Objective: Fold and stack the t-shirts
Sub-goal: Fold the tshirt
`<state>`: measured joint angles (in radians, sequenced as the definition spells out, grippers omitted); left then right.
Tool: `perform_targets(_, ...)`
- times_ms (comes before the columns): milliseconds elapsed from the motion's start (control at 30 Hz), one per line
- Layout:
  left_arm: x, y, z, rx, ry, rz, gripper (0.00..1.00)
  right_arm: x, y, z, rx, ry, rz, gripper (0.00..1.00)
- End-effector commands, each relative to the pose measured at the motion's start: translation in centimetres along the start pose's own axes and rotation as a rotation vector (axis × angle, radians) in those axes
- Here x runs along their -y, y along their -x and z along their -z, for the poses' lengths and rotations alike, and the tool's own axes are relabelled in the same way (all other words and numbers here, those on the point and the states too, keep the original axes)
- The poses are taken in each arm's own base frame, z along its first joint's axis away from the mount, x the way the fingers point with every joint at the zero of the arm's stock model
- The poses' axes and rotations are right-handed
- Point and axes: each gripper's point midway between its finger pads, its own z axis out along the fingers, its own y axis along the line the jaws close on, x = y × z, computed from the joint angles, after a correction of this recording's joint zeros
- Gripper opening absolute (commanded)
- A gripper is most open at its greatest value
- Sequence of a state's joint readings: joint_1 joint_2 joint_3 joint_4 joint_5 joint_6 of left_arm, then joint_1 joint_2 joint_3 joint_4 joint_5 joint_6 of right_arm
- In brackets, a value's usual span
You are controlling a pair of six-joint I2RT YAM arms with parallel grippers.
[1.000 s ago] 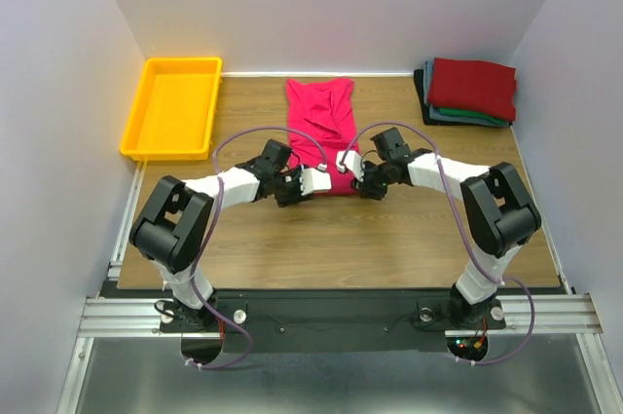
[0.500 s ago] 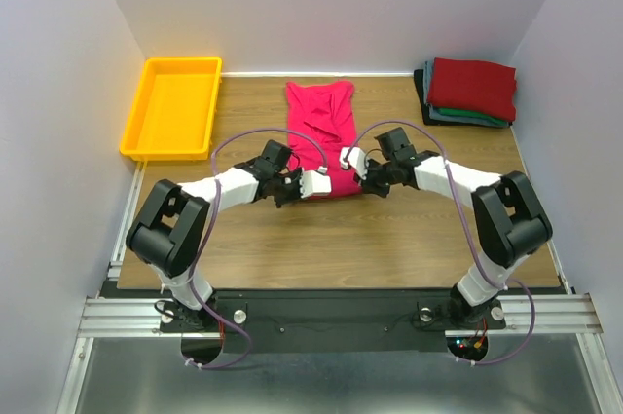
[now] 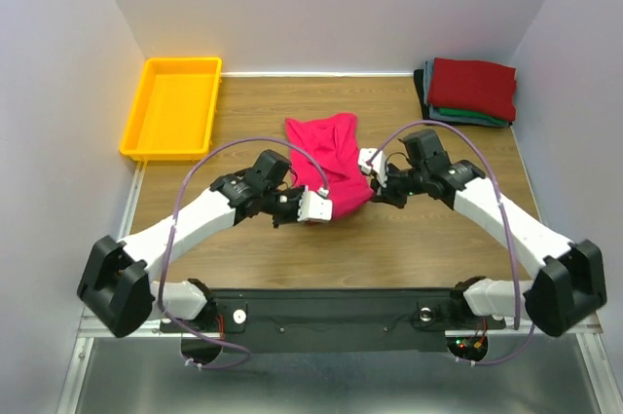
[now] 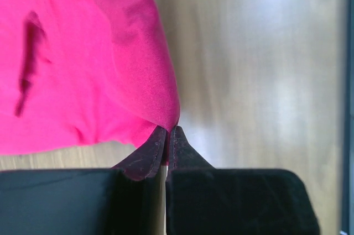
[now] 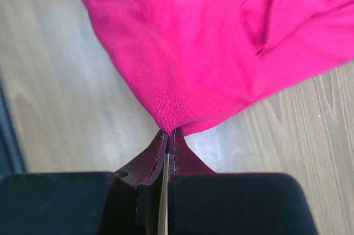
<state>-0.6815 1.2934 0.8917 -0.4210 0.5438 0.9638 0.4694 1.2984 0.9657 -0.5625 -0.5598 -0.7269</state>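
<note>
The crimson t-shirt's near edge hangs lifted off the wooden table in the middle, bunched between both grippers. My left gripper (image 3: 321, 207) is shut on its near left corner; the left wrist view shows the cloth (image 4: 94, 69) pinched at my gripper (image 4: 170, 131). My right gripper (image 3: 369, 163) is shut on the near right corner; the right wrist view shows the cloth (image 5: 210, 41) pinched at my gripper (image 5: 167, 133). A stack of folded shirts (image 3: 469, 91), dark red on top of teal-green and dark grey, lies at the back right.
A yellow plastic tray (image 3: 173, 106) stands at the back left. White walls close in the table on three sides. Purple cables loop over both arms.
Both grippers have risen and drawn toward the near side with the crimson shirt's near edge; the shirt has left its flat spread and bunched up, its far edge pulled nearer.
</note>
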Motion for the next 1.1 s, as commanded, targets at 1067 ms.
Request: perform_targets(1067,-12.0,-6.3,-4.9,-0.052,-0.058,0.482,0.03,6.7,-4.6,-6.8,-0.079,0.195,-0.294,0.0)
